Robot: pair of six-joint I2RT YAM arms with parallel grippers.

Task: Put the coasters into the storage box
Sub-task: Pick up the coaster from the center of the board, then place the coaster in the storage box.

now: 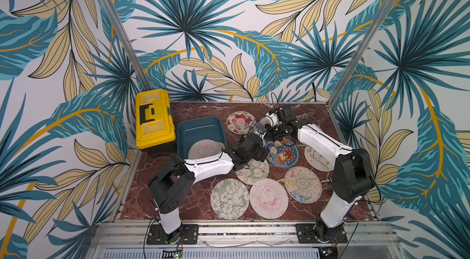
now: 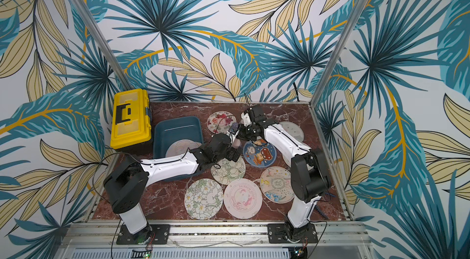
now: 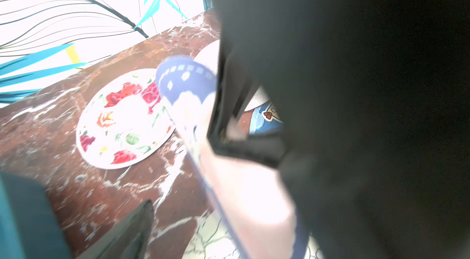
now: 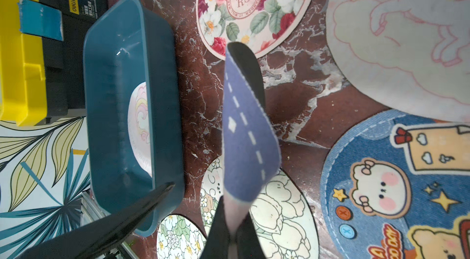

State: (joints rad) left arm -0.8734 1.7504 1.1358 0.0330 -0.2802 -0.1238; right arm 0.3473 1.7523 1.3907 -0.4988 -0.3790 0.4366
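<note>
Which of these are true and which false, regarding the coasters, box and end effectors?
1. The right end effector grips a purple coaster. True.
2. The left end effector is open. True.
3. No coaster is boxed yet. False: a pale coaster lies in the box.
4. The rose coaster is held aloft. False: it lies flat on the table.

Box (image 4: 162, 107): smooth, glossy plastic. Toolbox (image 1: 152, 128): glossy yellow plastic. Table (image 1: 203, 110): smooth, red marble look. Coasters (image 1: 268, 198): matt, cloth-like. The blue coaster (image 4: 244, 130) is limp, with a stitched edge. Rail (image 1: 229, 231): bare metal.
</note>
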